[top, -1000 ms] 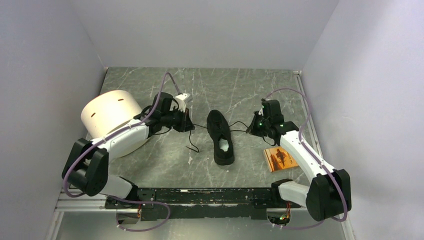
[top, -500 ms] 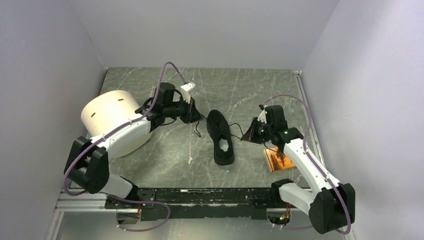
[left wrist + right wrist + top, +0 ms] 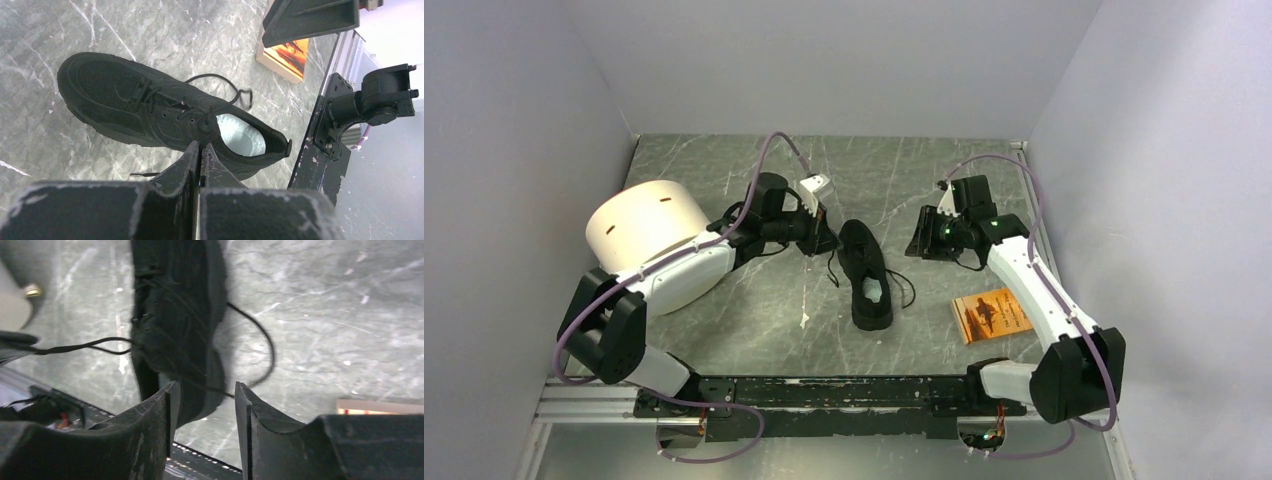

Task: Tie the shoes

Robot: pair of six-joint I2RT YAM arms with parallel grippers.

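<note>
The black sneaker (image 3: 866, 272) lies mid-tabletop (image 3: 754, 320), toe toward the far wall, with bare room on every side. The left gripper (image 3: 826, 238), clamped on one lace (image 3: 75, 346), sits just beside the toe's left edge. The right gripper (image 3: 914, 245) hangs right of the sneaker with its fingers spread. The other lace (image 3: 216, 75) loops loose. An orange booklet (image 3: 994, 313) lies near the right edge.

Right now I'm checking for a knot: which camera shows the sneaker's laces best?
Left wrist: the whole sneaker is sharp, its laces crossed, ends loose, no bow. Top external shows it small and dark; right wrist shows it blurred and cropped.
</note>
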